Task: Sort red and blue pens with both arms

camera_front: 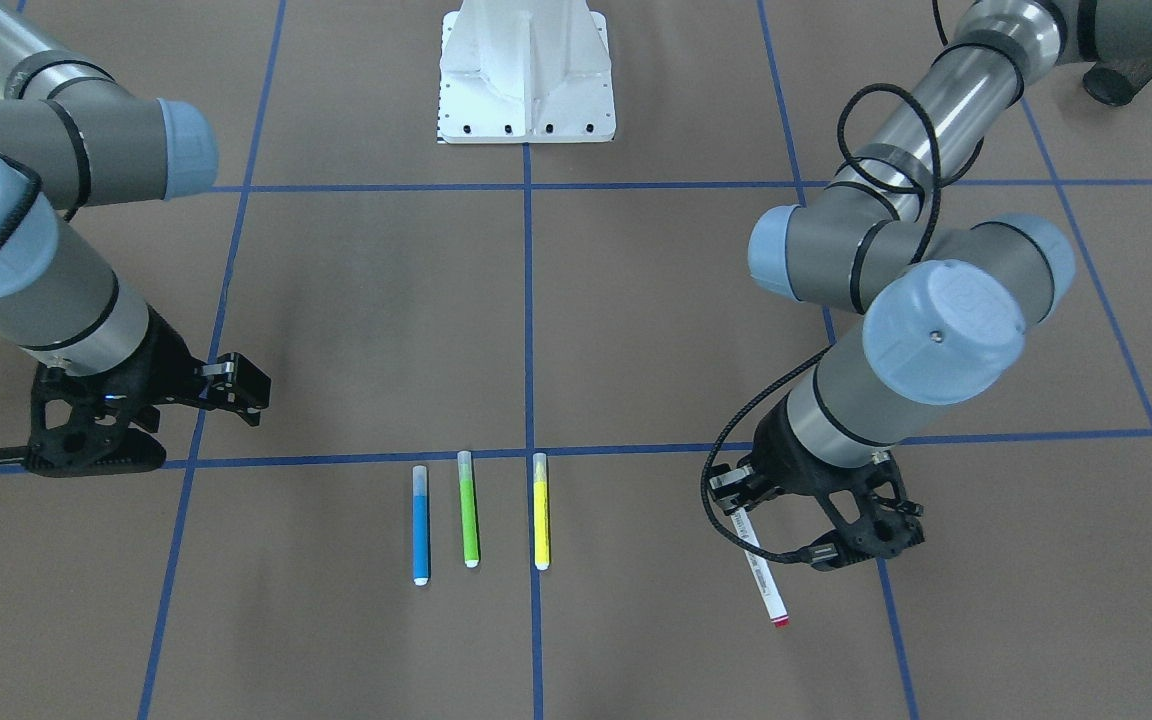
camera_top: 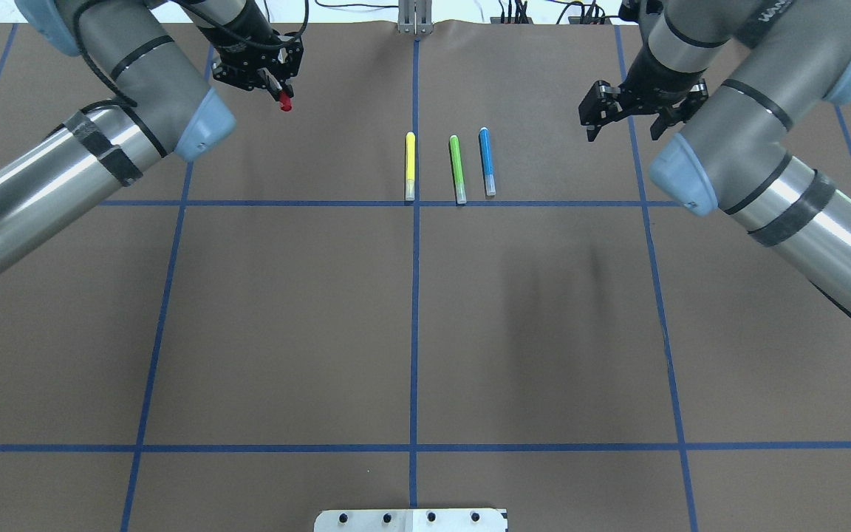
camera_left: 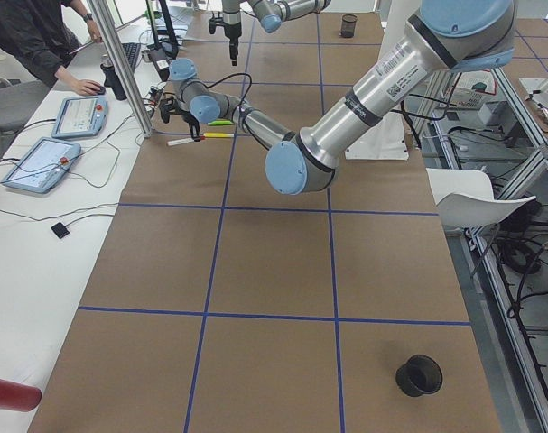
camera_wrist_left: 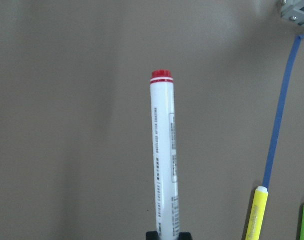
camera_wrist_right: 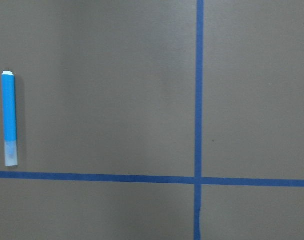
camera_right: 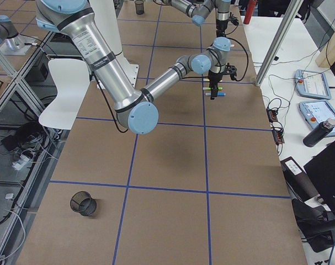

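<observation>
Fingers on left gripper (camera_front: 736, 500) clamp the red pen (camera_front: 762, 572) by one end; right gripper (camera_top: 621, 125) hangs wide open, empty, near blue pen (camera_top: 486, 159).

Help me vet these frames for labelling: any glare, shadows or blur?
Overhead exterior: bright glare streaks along the left arm's silver tube, soft diffuse shadows on the table. Left wrist view: red pen sharp, its print slightly soft. Right wrist view: blue pen crisp, evenly lit.
</observation>
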`<state>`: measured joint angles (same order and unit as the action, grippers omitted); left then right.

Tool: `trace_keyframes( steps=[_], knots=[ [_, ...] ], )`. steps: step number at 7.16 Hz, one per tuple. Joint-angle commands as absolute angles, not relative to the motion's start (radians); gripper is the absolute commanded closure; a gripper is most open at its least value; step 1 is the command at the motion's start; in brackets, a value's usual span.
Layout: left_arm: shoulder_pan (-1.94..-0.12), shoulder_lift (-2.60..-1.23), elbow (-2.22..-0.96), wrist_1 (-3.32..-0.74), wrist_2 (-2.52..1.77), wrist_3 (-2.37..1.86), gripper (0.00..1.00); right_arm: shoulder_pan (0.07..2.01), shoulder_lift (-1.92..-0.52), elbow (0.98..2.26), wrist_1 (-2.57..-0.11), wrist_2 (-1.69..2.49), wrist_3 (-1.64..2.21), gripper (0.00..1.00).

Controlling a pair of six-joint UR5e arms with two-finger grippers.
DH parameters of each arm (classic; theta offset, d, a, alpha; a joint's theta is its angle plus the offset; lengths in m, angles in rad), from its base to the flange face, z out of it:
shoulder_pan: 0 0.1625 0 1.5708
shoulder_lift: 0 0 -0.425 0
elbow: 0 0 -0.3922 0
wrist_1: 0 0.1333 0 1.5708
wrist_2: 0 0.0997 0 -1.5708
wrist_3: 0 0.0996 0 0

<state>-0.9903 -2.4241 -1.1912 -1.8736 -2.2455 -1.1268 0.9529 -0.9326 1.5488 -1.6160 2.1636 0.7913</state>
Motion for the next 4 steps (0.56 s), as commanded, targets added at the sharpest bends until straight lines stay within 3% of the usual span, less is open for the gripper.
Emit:
trace_keyframes(
  steps=[1, 4],
  knots=[
    [-1.043, -2.390, -1.213, -1.876, -2.260, -1.062, 1.00, 0.876, -0.832, 1.336, -1.388, 2.099, 0.943, 0.00],
    [-1.058, -2.390, -1.227, -1.875, -2.260, -1.062, 1.00, 0.830, -0.677, 1.122, -1.379, 2.095, 0.951, 0.01]
  ],
)
